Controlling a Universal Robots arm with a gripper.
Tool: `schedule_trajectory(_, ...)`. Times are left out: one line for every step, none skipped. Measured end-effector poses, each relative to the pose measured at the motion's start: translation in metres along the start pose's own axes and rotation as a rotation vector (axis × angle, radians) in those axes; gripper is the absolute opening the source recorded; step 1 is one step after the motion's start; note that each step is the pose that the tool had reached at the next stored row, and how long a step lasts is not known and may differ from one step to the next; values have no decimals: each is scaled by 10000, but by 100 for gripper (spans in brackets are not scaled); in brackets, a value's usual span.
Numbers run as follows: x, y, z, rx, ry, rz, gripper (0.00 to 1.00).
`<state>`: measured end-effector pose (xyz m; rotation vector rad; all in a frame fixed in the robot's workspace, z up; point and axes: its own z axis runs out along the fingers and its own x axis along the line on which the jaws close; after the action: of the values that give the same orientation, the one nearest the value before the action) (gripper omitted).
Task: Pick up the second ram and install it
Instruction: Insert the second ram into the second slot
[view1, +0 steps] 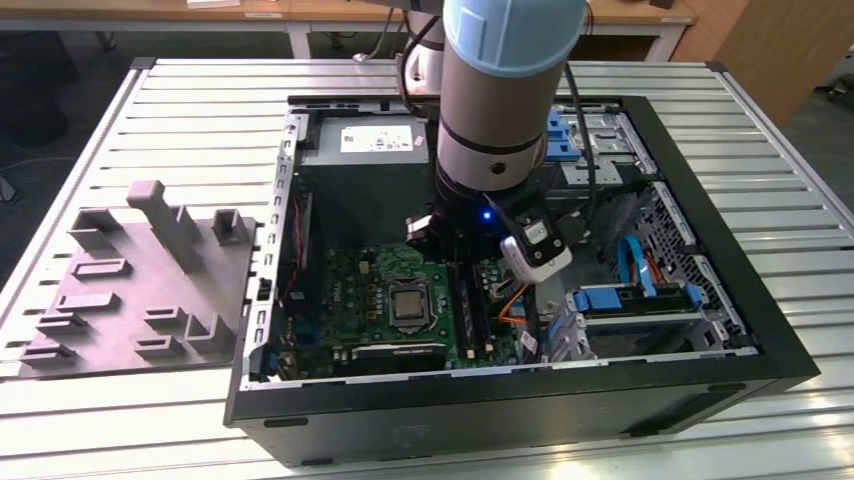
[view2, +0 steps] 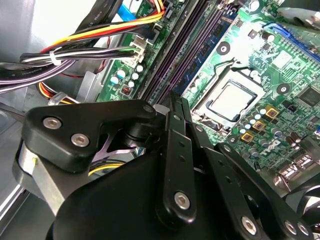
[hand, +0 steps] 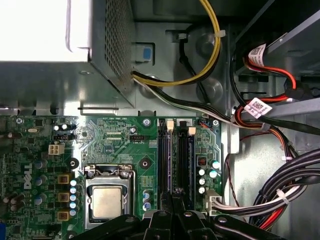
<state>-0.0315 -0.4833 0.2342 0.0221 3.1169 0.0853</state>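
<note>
My gripper (view1: 461, 262) is down inside the open computer case (view1: 747, 330), over the motherboard (view1: 360, 290). In both wrist views its black fingertips (view2: 172, 99) (hand: 174, 194) are shut together just above the long black memory slot rails (hand: 175, 150). A greenish-blue circuit strip (view2: 207, 50) stands seated in one of those slots, beside the rail under the fingertips. I see no strip held between the fingers. Whether the seated strip is the second ram, or the second ram lies hidden under the fingertips, I cannot tell.
The processor socket (hand: 106, 202) lies beside the slots. Bundled cables (hand: 280, 190) and the power supply (view1: 360, 150) crowd the case near the gripper. A grey moulded tray (view1: 134, 290) rests on the slatted table at the exterior view's left.
</note>
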Motion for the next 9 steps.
schedule_trajectory(0,-2,3,-1,-1,1,11)
schedule_trajectory(0,-3,4,0,0,1,11)
schedule_trajectory(-1,-3,6,2,1,1,11)
schedule_trajectory(-4,-3,9,2,1,-1,11)
schedule_trajectory(-8,-3,13,2,0,-1,11)
schedule_trajectory(-13,-4,16,2,0,0,11)
schedule_trajectory(-17,-3,20,0,0,-1,11)
schedule_trajectory(-17,-4,24,0,0,-1,11)
schedule_trajectory(-17,-5,29,0,0,0,11)
